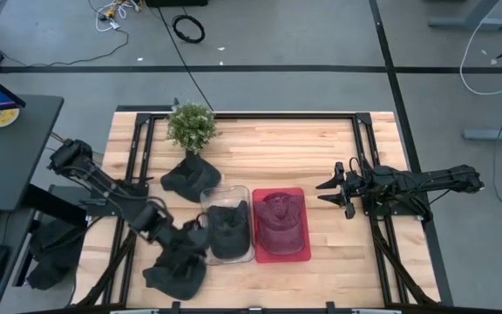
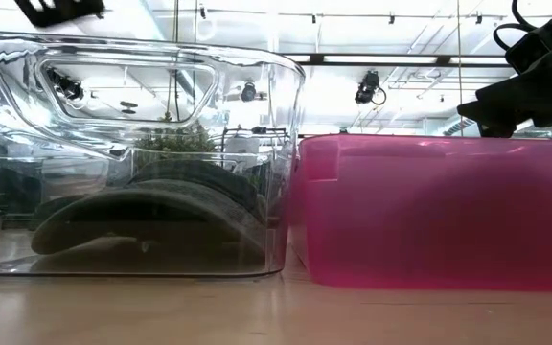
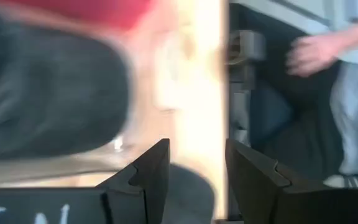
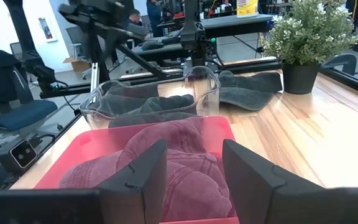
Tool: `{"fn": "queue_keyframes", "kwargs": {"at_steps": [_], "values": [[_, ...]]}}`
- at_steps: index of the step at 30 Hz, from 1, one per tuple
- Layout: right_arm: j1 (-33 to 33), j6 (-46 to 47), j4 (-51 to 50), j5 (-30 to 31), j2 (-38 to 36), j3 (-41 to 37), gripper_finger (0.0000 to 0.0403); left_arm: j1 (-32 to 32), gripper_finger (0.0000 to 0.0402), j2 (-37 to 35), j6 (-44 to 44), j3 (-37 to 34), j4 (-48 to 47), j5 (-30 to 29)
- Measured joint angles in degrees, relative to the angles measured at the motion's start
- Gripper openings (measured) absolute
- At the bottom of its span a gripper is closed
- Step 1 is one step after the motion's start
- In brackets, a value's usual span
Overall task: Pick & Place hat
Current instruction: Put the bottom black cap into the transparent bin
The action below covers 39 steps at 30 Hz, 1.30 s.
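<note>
A dark hat (image 1: 227, 228) lies in the clear bin (image 1: 244, 194), crown up, brim on the bin's floor (image 2: 151, 206). A maroon hat (image 1: 279, 222) lies in the red bin (image 1: 279, 255) beside it. Another dark hat (image 1: 177, 272) rests on the table at the near left, and a third (image 1: 190, 177) lies by the plant pot. My left gripper (image 1: 194, 234) hangs open above the clear bin's near left corner, nothing between its fingers (image 3: 197, 149). My right gripper (image 1: 323, 192) waits open at the table's right, level, facing the bins (image 4: 194, 152).
A potted plant (image 1: 191, 125) stands at the far left of the table. Black frame rails (image 1: 360, 139) run along the table's sides. A person's hand (image 3: 312, 53) shows beyond the table's near edge. Bare wood lies between the red bin and the right arm.
</note>
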Motion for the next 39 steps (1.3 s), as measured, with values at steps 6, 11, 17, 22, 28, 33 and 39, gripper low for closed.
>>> {"fn": "queue_keyframes", "kwargs": {"at_steps": [6,11,17,22,28,33,39], "values": [[0.0,0.0,0.0,0.0,0.0,0.0,0.016,-4.3,0.0161,0.0,6.8,0.0,9.1,-0.1],[0.0,0.0,0.0,0.0,0.0,0.0,0.016,-4.9,0.0161,0.0,8.1,0.0,15.3,-0.9],[0.0,0.0,0.0,0.0,0.0,0.0,0.016,-3.2,0.0161,0.0,11.1,0.0,20.0,-2.4],[0.0,0.0,0.0,0.0,0.0,0.0,0.016,-2.2,0.0161,0.0,9.4,0.0,20.2,-2.3],[0.0,0.0,0.0,0.0,0.0,0.0,0.016,-2.9,0.0161,0.0,4.6,0.0,19.9,-2.5],[0.0,0.0,0.0,0.0,0.0,0.0,0.016,-4.3,0.0161,0.0,-1.3,0.0,18.5,-3.4],[0.0,0.0,0.0,0.0,0.0,0.0,0.016,-5.8,0.0161,0.0,-5.0,0.1,19.1,-5.2]]}}
